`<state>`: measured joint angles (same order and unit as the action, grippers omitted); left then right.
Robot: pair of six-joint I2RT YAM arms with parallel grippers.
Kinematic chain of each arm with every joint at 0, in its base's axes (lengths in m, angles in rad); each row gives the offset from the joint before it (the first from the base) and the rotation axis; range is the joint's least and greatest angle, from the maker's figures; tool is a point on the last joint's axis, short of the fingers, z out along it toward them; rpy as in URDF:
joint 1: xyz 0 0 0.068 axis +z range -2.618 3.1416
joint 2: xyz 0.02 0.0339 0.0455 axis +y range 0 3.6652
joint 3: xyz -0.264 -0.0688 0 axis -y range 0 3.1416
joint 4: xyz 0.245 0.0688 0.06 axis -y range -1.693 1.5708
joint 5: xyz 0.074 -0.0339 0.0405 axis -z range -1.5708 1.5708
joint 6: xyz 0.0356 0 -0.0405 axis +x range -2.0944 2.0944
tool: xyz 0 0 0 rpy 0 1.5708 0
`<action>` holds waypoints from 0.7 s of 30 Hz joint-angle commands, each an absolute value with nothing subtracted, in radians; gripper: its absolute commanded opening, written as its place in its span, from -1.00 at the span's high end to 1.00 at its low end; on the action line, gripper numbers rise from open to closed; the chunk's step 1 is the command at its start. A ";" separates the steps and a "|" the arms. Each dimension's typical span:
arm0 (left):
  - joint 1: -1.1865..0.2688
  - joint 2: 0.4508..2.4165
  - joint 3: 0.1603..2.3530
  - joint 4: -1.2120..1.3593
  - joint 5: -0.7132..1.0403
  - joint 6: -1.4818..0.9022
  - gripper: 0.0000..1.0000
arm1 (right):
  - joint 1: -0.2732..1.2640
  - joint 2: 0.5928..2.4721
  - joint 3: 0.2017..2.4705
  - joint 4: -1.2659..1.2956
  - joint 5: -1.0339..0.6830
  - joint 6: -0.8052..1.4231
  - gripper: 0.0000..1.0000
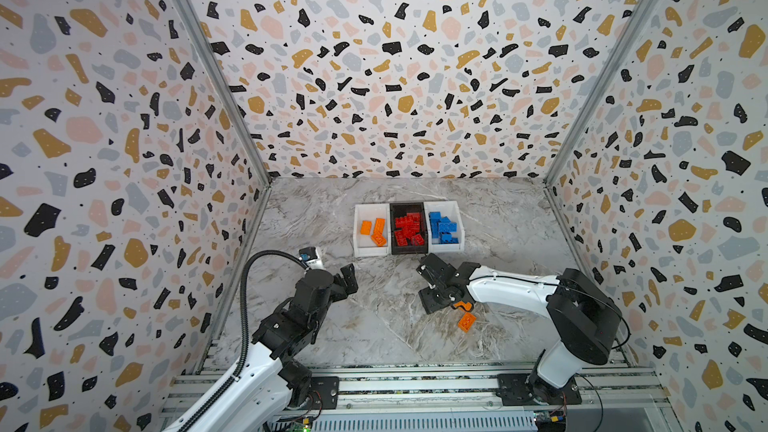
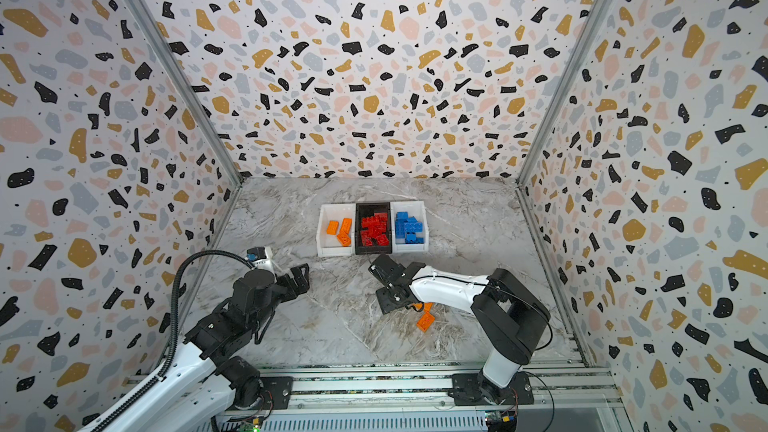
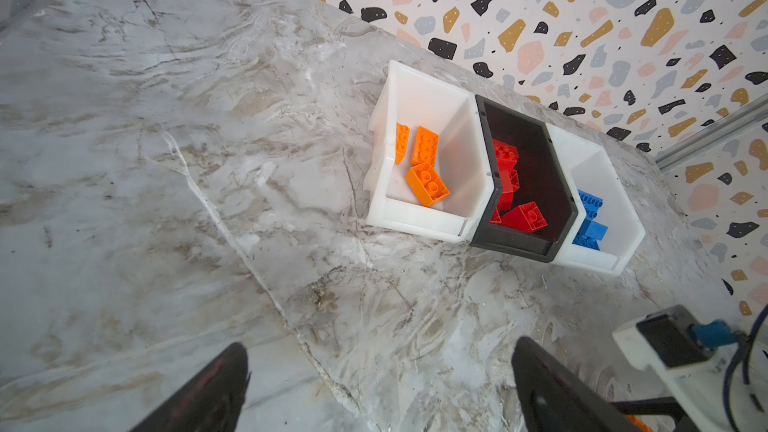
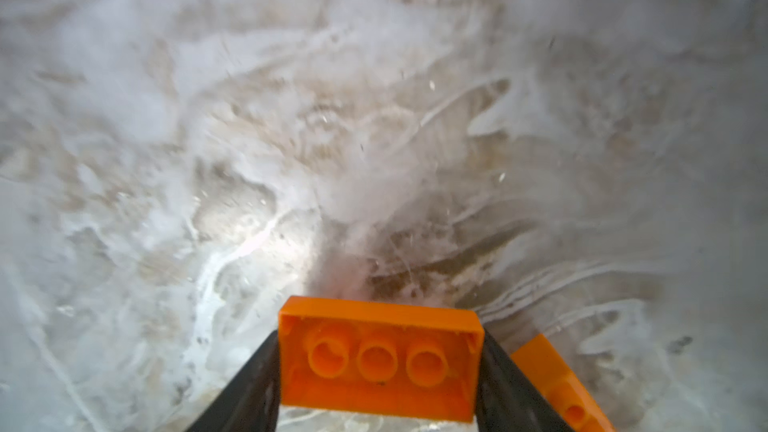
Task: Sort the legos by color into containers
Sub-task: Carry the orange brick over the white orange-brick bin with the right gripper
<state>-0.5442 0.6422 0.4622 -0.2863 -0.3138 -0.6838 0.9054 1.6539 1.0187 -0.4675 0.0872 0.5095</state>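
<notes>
My right gripper (image 4: 380, 371) is shut on an oblong orange lego (image 4: 380, 357), held by its ends with the hollow underside facing the camera, low over the marble. That lego (image 1: 464, 305) is hidden under the right wrist in a top view. A second orange lego (image 1: 466, 321) (image 4: 557, 384) lies on the table just beside it. Three containers stand in a row at mid-table: a white one (image 1: 358, 228) with orange legos (image 1: 378, 229), a black one (image 1: 409, 206) with red legos (image 1: 408, 230), and a white one (image 1: 454, 210) with blue legos (image 1: 442, 227). My left gripper (image 1: 349, 280) (image 3: 378, 367) hangs open and empty, left of the row.
Patterned walls close in the marble table (image 1: 374, 317) on three sides. An aluminium rail (image 1: 415, 380) with both arm bases runs along the front edge. The left arm's black cable (image 1: 245, 305) loops up beside the left wall.
</notes>
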 commanded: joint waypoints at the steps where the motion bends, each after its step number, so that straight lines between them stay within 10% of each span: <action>1: -0.545 0.625 0.416 -0.253 -0.264 -0.730 -1.00 | 0.908 1.615 1.164 -0.482 0.111 0.470 -0.17; 21: -0.546 0.483 0.315 -0.202 -0.079 -0.838 -1.00 | 0.833 2.299 2.175 -0.516 0.063 0.193 -0.26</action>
<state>-0.5446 0.5114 0.2886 -0.1982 -0.0998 -0.8417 0.8528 2.2814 2.0632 -0.4568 0.0750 0.2371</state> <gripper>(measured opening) 0.993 0.663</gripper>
